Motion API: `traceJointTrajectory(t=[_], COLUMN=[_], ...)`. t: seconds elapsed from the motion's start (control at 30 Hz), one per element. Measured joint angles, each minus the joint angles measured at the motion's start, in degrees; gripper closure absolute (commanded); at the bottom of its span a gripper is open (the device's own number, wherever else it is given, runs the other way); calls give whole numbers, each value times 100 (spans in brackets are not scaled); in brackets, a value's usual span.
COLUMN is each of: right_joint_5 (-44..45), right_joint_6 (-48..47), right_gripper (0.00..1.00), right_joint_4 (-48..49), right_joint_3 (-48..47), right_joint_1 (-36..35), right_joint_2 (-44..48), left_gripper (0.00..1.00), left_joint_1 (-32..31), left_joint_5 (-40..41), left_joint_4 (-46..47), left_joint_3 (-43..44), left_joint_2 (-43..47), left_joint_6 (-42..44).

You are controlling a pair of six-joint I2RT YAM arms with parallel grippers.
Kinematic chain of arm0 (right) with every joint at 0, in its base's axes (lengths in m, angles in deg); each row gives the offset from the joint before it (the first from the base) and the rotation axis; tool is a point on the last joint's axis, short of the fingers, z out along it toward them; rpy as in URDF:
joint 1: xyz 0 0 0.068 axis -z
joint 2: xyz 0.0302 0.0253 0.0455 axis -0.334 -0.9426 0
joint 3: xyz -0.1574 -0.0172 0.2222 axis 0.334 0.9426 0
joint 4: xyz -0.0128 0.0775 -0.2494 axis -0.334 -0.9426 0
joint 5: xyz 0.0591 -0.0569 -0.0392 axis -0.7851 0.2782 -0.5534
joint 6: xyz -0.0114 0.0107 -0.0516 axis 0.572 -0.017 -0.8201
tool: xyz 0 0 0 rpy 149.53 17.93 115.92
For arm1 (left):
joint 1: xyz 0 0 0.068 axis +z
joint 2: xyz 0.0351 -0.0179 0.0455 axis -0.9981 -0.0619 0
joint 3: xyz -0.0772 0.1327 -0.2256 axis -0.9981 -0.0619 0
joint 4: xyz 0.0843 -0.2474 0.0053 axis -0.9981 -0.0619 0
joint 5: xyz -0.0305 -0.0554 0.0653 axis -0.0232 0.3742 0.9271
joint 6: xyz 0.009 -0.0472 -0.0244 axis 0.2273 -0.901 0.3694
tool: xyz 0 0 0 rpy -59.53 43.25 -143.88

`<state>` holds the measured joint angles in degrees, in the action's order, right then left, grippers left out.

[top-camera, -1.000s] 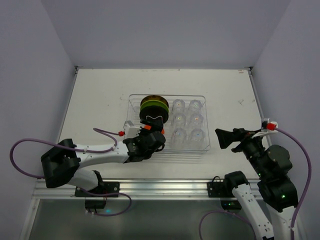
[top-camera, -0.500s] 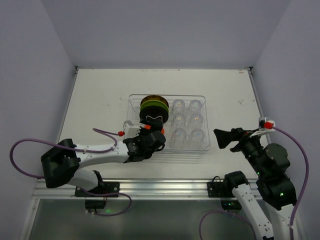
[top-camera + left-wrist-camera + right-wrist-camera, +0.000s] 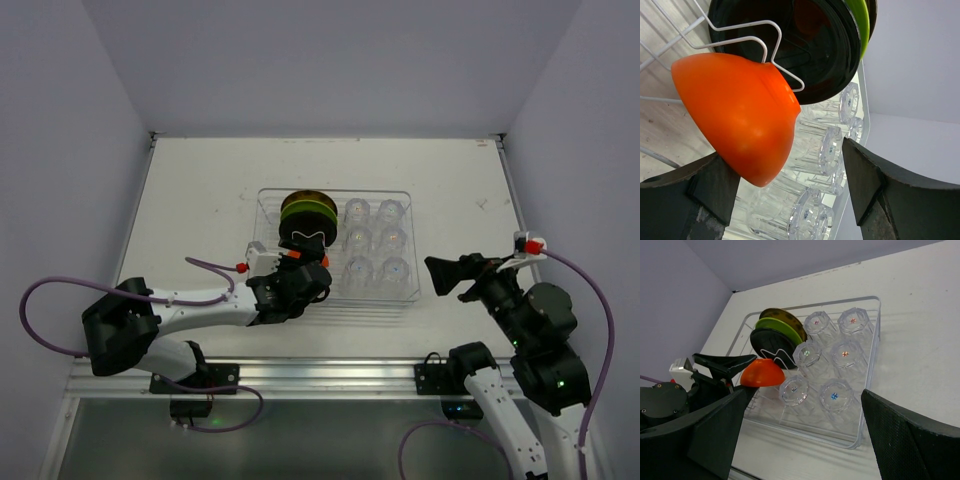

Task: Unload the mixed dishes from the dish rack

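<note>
The dish rack (image 3: 400, 292) is a clear tray in the middle of the table. Three plates stand on edge in its left half: black (image 3: 805, 45), green (image 3: 861, 20) and a yellow one (image 3: 781, 316) at the back. An orange bowl (image 3: 735, 115) leans dome-out against the white wire holder in front of them. My left gripper (image 3: 790, 185) is open and straddles the bowl's lower edge; the left finger (image 3: 715, 187) is against the bowl, the right finger (image 3: 865, 185) is apart from it. Several clear glass cups (image 3: 832, 396) stand upside down in the right half. My right gripper (image 3: 805, 435) hangs open beside the rack's right side.
A white wire holder (image 3: 765, 47) runs between the bowl and the black plate. Purple walls close in the table at the back and on both sides. An aluminium rail (image 3: 330, 375) runs along the near edge by the arm bases.
The left jaws have narrowed slightly around the orange bowl. The right gripper has drifted a little left, toward the rack.
</note>
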<state>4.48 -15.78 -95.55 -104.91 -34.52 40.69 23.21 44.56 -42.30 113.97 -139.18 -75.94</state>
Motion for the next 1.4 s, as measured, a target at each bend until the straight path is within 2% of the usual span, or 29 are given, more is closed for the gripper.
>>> traceJointTrajectory(t=[0.83,1.4], right_joint_5=[-2,-44], right_joint_6=[-2,4], right_gripper=[1,1], right_joint_4=[55,83], right_joint_3=[98,195], right_joint_1=[0,0], right_joint_2=[-31,-31], left_gripper=[35,37], left_joint_1=[-68,-101], left_joint_5=[94,190], left_joint_4=[-98,-374], left_joint_3=[26,96], left_joint_2=[-31,-181], left_joint_6=[-2,-4])
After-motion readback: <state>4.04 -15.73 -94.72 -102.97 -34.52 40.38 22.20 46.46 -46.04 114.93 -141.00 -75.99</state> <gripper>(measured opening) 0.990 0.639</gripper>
